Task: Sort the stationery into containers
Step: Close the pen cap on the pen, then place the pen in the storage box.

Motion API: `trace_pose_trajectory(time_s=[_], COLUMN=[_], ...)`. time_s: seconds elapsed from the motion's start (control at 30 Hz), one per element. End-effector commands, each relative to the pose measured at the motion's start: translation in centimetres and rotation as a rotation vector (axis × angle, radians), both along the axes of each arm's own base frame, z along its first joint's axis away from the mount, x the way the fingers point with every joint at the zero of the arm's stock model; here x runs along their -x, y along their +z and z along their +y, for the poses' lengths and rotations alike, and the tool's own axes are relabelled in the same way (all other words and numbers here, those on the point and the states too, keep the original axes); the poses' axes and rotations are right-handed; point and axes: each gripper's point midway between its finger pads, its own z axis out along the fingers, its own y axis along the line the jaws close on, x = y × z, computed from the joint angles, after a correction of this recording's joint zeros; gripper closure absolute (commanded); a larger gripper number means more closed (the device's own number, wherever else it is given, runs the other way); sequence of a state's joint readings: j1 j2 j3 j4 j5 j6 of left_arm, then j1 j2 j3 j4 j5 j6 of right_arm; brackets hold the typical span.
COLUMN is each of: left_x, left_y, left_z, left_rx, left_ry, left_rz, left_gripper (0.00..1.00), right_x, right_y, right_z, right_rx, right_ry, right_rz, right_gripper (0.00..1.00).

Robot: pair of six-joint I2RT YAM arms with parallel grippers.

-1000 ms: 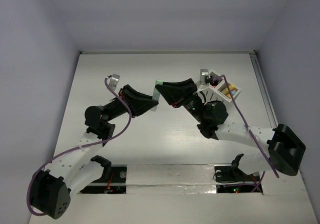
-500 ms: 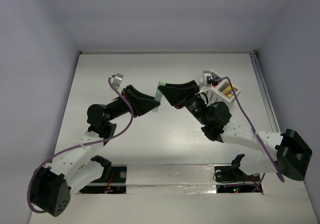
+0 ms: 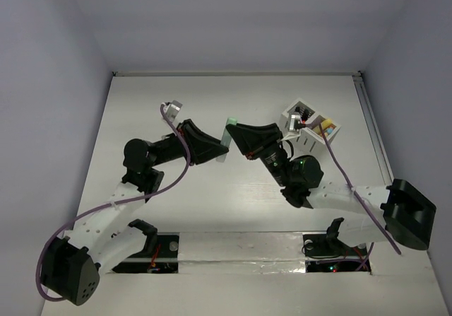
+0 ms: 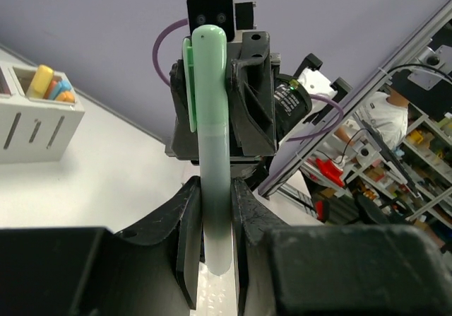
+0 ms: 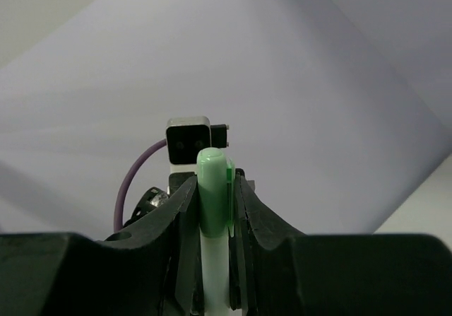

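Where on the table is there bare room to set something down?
Bare: the far strip of table along the back wall, and the near-middle patch between left forearm and right forearm. Crowded: the centre, where left hand and right hand both grip the mint marker, and the far-right corner by the white box.

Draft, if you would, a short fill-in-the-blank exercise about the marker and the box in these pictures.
1. The mint marker is held by ___ tools at once.
2. The right tool grips its clipped green ___, the left tool its pale barrel.
3. In the top view, the white box sits to the ___ of both tools.
Missing words: both; cap; right.
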State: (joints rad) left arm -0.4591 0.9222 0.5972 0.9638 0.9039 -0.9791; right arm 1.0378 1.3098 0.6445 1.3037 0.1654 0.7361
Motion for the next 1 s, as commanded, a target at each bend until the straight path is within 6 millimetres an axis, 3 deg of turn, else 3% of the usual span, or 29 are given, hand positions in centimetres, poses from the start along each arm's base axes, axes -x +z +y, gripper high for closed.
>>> trace_pose_trajectory(time_s=[0.0, 0.03, 0.1, 0.13, 0.17, 0.2, 0.23, 0.27, 0.3, 0.33, 0.4, 0.43, 0.5, 0.63, 0.67, 0.73, 0.77, 0.87, 0.9, 0.97], left_x=[1.4, 0.6, 0.6, 0.2, 0.3, 0.5, 0.1, 0.2, 1.0, 0.7, 1.2, 1.1, 1.4, 1.0, 0.9, -0.2, -0.7, -1.2, -1.4, -1.3], left_y=[14.7, 13.0, 11.6, 10.3, 9.2, 8.5, 6.4, 5.6, 5.6, 3.9, 3.3, 1.9, 1.6, -0.1, -0.9, -2.3, -2.9, -3.7, -3.8, -4.0], left_z=[4.9, 4.4, 4.3, 4.2, 4.2, 4.3, 4.0, 4.0, 4.5, 4.5, 5.3, 5.5, 6.6, 8.1, 8.4, 8.8, 8.9, 8.8, 8.7, 8.5], left_rx=[0.385, 0.339, 0.296, 0.255, 0.214, 0.188, 0.119, 0.087, 0.072, 0.005, -0.054, -0.112, -0.153, -0.238, -0.259, -0.299, -0.313, -0.36, -0.365, -0.372], left_ry=[0.258, 0.261, 0.269, 0.29, 0.299, 0.301, 0.312, 0.319, 0.329, 0.34, 0.394, 0.405, 0.466, 0.566, 0.579, 0.628, 0.638, 0.641, 0.644, 0.638], left_rz=[-0.355, -0.305, -0.277, -0.266, -0.239, -0.24, -0.211, -0.208, -0.233, -0.181, -0.235, -0.2, -0.254, -0.267, -0.26, -0.252, -0.242, -0.228, -0.224, -0.22], left_gripper=[1.0, 1.0, 1.0, 0.95, 0.9, 0.78, 0.7, 0.61, 0.46, 0.4, 0.29, 0.11, 0.01, 0.01, 0.01, 0.01, 0.01, 0.01, 0.01, 0.01], right_x=[4.7, 4.1, 1.5, 0.4, -1.8, -3.0, -4.2, -5.5, -7.7, -8.8, -11.0, -12.8, -14.2, -16.3, -16.9, -17.2, -17.6, -17.1, -17.2, -17.2], right_y=[-19.1, -18.2, -16.7, -14.9, -14.4, -13.4, -11.7, -10.8, -10.2, -8.8, -8.0, -7.6, -7.0, -7.3, -7.2, -8.4, -9.2, -9.7, -10.2, -10.6], right_z=[4.7, 4.5, 3.2, 3.0, 1.9, 1.2, 0.7, -0.2, -1.8, -2.5, -4.4, -6.2, -8.2, -14.2, -17.1, -20.2, -23.1, -27.5, -30.0, -32.1], right_rx=[0.607, 0.596, 0.6, 0.577, 0.584, 0.569, 0.539, 0.524, 0.51, 0.482, 0.473, 0.464, 0.471, 0.551, 0.555, 0.578, 0.6, 0.619, 0.626, 0.643], right_ry=[0.205, 0.167, 0.027, -0.019, -0.114, -0.164, -0.212, -0.259, -0.32, -0.35, -0.43, -0.488, -0.565, -0.779, -0.844, -0.916, -0.995, -1.121, -1.185, -1.244], right_rz=[0.244, 0.237, 0.23, 0.218, 0.226, 0.223, 0.215, 0.212, 0.226, 0.221, 0.232, 0.246, 0.251, 0.296, 0.319, 0.359, 0.401, 0.442, 0.475, 0.499], right_gripper=[1.0, 1.0, 1.0, 1.0, 1.0, 1.0, 1.0, 1.0, 1.0, 1.0, 1.0, 1.0, 1.0, 1.0, 1.0, 1.0, 1.0, 1.0, 1.0, 1.0])
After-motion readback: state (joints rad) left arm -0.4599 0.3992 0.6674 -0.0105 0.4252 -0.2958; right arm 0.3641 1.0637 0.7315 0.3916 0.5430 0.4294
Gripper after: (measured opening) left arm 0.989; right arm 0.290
